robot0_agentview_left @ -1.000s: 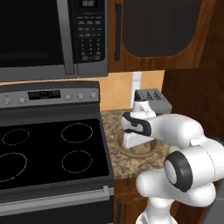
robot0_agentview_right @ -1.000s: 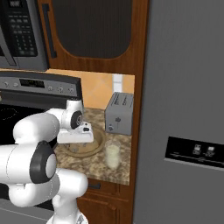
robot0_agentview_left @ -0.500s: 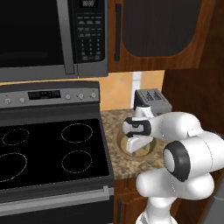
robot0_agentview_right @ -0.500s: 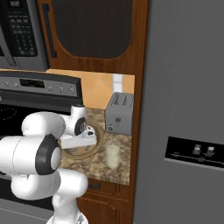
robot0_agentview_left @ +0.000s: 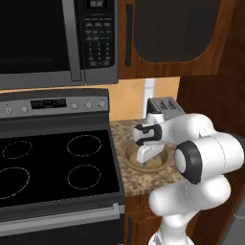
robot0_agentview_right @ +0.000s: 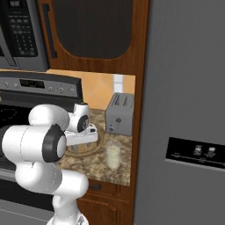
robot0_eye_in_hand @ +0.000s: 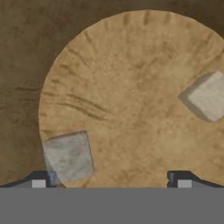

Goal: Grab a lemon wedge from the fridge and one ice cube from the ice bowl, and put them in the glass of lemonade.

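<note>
Presently catalogued: gripper (robot0_eye_in_hand: 111, 177), jaws spread wide and holding nothing, poised low over the ice bowl (robot0_eye_in_hand: 131, 65) on the bench (robot0_agentview_right: 121, 165) beside the toaster (robot0_agentview_right: 119, 113). Contents of bowl: two pale cubes; one ice cube (robot0_eye_in_hand: 68, 156) lies by one finger tip, the other cube (robot0_eye_in_hand: 209, 96) sits well apart toward the rim. Glass of lemonade (robot0_agentview_right: 113, 156): near the bowl, upright. Handling advice: shift sideways until the near cube sits between the finger tips, descend to the bowl floor, close gently, since so small a cube would likely skid.
</note>
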Motion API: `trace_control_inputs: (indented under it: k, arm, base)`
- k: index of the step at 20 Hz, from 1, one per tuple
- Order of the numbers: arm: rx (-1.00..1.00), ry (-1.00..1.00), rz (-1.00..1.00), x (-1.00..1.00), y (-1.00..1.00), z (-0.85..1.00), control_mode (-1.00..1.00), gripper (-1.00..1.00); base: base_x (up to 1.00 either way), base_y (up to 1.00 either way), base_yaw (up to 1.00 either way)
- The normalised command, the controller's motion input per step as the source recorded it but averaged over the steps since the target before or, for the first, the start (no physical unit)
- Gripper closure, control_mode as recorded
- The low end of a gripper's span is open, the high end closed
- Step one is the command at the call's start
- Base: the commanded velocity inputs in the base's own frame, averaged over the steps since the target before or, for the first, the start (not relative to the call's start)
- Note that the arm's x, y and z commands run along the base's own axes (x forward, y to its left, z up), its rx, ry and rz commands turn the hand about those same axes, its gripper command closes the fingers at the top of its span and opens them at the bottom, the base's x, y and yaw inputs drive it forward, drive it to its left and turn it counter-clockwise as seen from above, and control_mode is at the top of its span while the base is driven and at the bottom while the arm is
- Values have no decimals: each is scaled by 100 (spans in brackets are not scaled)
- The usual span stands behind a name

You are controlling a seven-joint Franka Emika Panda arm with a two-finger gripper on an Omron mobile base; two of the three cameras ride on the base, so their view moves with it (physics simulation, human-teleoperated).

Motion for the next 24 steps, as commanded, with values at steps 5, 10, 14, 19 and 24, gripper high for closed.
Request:
trace_control_inputs:
  k: [5, 10, 14, 19, 24]
  arm:
    - [0, -2, 0, 4, 26, -17, -100, -100]
    - [0, -6, 0, 0, 0, -12, -100, -100]
    - [0, -8, 0, 4, 0, -11, -100, -100]
    - [0, -2, 0, 3, 0, -10, -100, -100]
    - [0, -1, 0, 2, 0, -12, -100, -100]
  base:
    - [0, 0, 0]
    - [0, 0, 0]
    - [0, 0, 0]
    - [0, 0, 0]
    - [0, 0, 0]
